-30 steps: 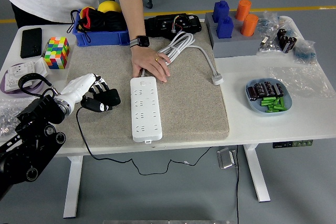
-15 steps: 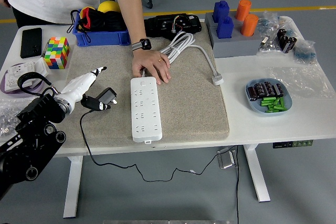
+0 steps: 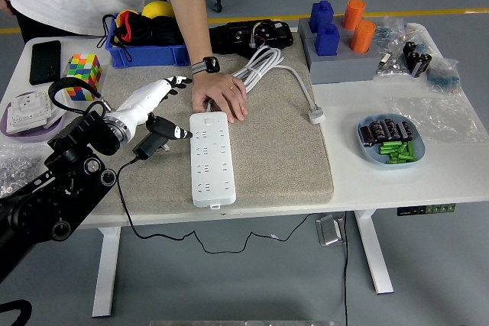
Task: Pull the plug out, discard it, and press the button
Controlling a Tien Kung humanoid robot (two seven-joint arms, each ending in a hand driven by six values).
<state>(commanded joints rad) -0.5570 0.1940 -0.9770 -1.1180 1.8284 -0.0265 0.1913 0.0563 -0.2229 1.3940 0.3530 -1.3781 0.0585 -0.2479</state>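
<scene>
- Left hand (image 3: 157, 101): reaches in from the left over the grey mat (image 3: 267, 158), white fingers extended toward the power strip, thumb and a finger spread apart; grip is empty.
- Black plug (image 3: 157, 137): out of the socket, lying on the mat just left of the power strip's upper end, its cord (image 3: 122, 204) trailing down over the desk's near edge.
- Power strip (image 3: 210, 158): white, long axis running away from the robot; its button (image 3: 208, 121) lies at the far end, just right of the left hand.
- Person's hand (image 3: 219, 97): resting just beyond the strip's far end.
- Right hand: not in view; the left is the only one placed for the button.
- Change from a second ago: the left hand has risen and moved farther over the mat, fingers now straighter; the plug has left the grip.
- Judgement: dropping the plug aside comes next.
</scene>
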